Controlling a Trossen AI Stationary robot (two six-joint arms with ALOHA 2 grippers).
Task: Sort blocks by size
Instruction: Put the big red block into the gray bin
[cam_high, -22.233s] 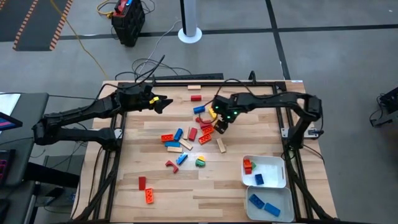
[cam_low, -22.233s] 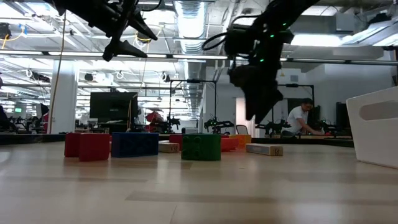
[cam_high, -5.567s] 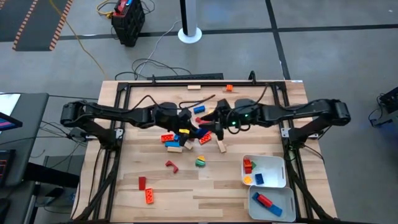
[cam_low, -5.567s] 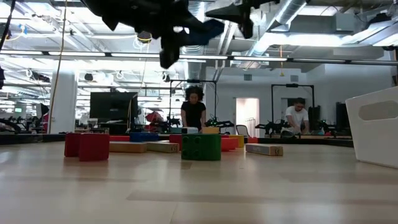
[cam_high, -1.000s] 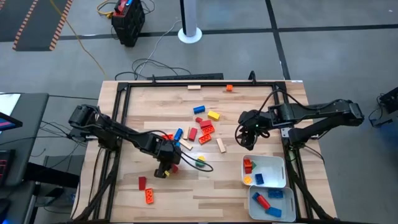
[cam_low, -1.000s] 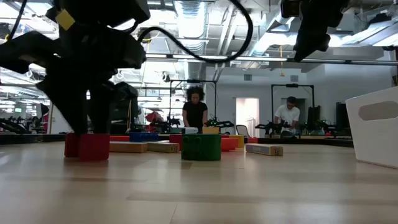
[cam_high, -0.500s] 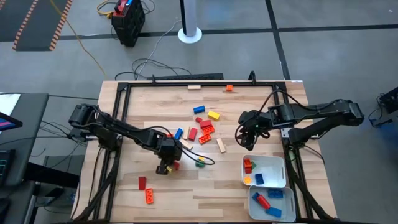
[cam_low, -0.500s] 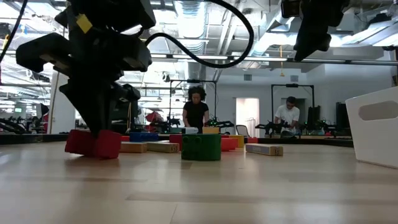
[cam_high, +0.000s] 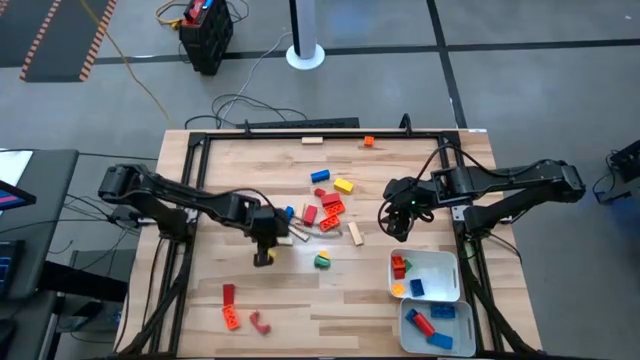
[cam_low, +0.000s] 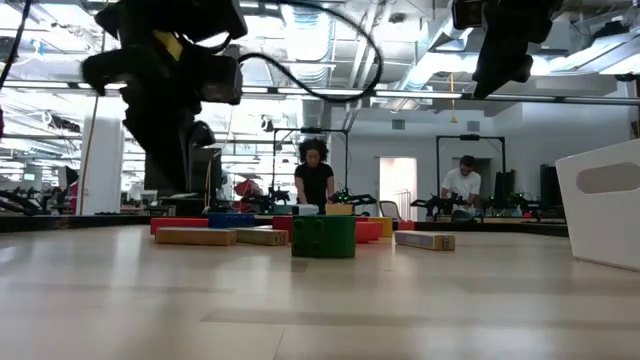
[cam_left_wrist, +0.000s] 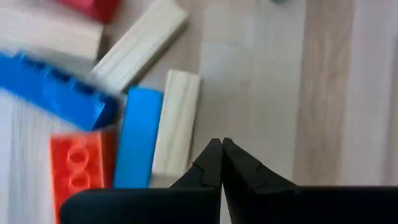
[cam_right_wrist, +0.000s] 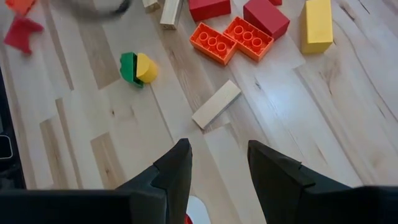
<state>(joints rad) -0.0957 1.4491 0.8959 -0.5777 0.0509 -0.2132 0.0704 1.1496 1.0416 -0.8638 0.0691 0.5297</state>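
Observation:
The blocks lie scattered mid-table: red and orange ones (cam_high: 328, 208), a yellow one (cam_high: 344, 185), blue ones (cam_high: 320, 176), tan ones (cam_high: 354, 234) and a green-and-yellow one (cam_high: 322, 261). A bent red piece (cam_high: 259, 322) lies flat near the table's near edge, beside an orange block (cam_high: 232, 318) and a red one (cam_high: 228, 294). My left gripper (cam_high: 263, 257) hangs shut and empty above the table, just near of tan and blue blocks (cam_left_wrist: 177, 121). My right gripper (cam_right_wrist: 217, 152) stands open and empty above bare wood, right of the pile.
Two white trays (cam_high: 447, 262) (cam_high: 460, 312) with sorted blocks stand at the near right corner. A tan block (cam_high: 313, 141) and a small orange one (cam_high: 368, 142) lie by the far edge. A black frame (cam_high: 190, 220) borders the table. People stand in the room beyond.
My left gripper has shut, risen and gone toward the far edge. The bent red piece that stood between its fingers tipped, left them, and now lies close to the near edge, beside the orange block. My right arm kept still.

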